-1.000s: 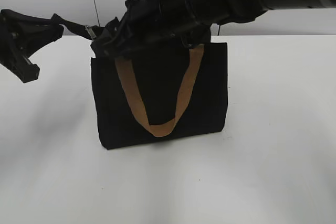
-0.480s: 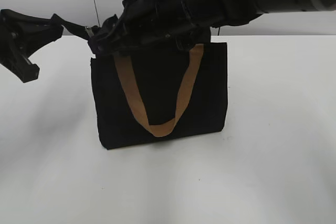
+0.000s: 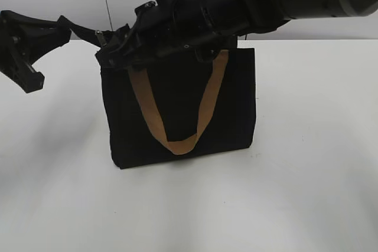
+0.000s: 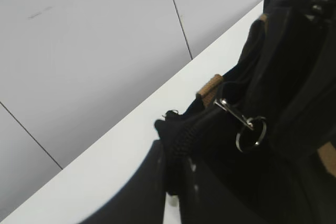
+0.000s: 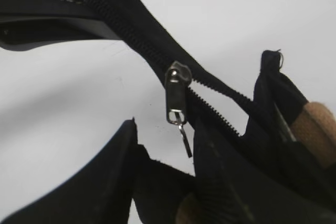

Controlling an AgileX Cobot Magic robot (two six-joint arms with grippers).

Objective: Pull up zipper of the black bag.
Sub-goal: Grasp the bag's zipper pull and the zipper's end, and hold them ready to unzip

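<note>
At the far left, the left gripper (image 3: 56,28) is clamped on the black tail of the zip line, stretching it out sideways from the top left corner of the black bag (image 3: 180,104). The bag stands upright on a white table (image 3: 307,163), one tan handle (image 3: 177,110) hanging down its front. A small metal clip and ring (image 4: 247,127) dangle near that corner. Further right, the right gripper (image 5: 163,140) reaches across the bag's top edge. Its fingers (image 5: 113,156) stand apart on either side of the zipper (image 5: 176,95), whose thin pull tab hangs between them without being pinched.
</note>
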